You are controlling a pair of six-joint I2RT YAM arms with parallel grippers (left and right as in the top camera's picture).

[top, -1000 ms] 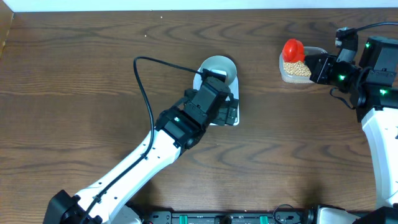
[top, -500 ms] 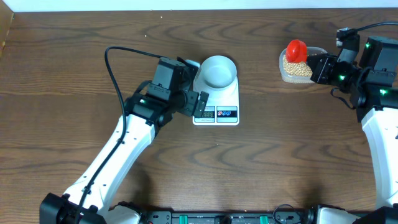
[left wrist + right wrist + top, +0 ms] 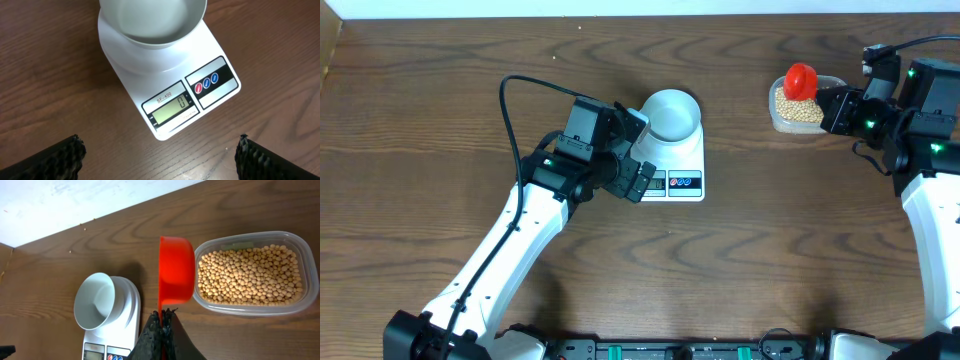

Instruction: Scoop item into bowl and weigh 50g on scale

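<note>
Left fingers [image 3: 55, 159] now off scale [image 3: 135, 75], display [image 3: 172, 108] zero

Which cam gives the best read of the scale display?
Left wrist. The scale sits close below the camera and its display legibly reads 0. Overhead shows only part of the scale, and the display is a tiny unreadable patch. Right wrist catches only a sliver of the display at the frame's bottom edge.

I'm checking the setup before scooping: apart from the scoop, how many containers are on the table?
2. The empty bowl sits on the scale mid-table; the clear tub of beans lies far right. None seems hidden.
</note>
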